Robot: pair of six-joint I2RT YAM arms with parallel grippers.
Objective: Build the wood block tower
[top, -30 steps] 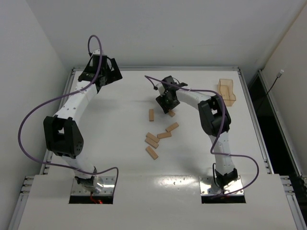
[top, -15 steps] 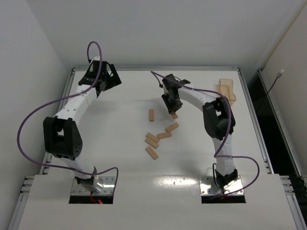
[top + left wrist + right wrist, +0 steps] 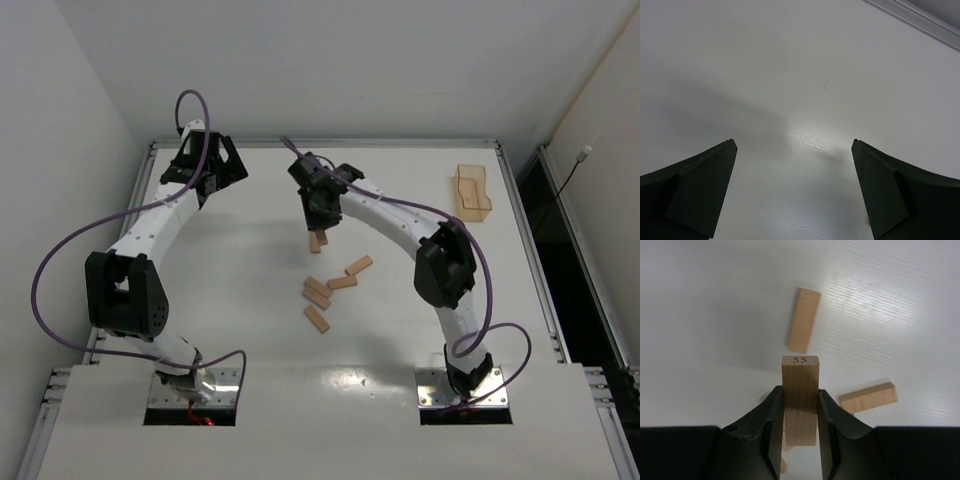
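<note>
My right gripper [image 3: 319, 227] is shut on a tan wood block [image 3: 800, 390] marked 55 and holds it above the table, pointing down. A single wood block [image 3: 804, 320] lies flat just beyond it, also seen in the top view [image 3: 314, 242]. Several more wood blocks lie loose in front: one [image 3: 358, 265], one [image 3: 342, 282], and a small cluster [image 3: 317, 292] with another [image 3: 317, 319] below. No stacked tower shows. My left gripper [image 3: 205, 168] is at the far left of the table, open and empty over bare white surface [image 3: 793, 142].
A translucent orange tray [image 3: 473, 190] stands at the far right. A raised metal rim [image 3: 330, 144] edges the back of the table, and it shows in the left wrist view [image 3: 920, 22]. Another block [image 3: 869, 397] lies right of the held one.
My right gripper has moved left with the block in it, from beside the loose blocks to just behind the single block. The left arm shifted slightly.
</note>
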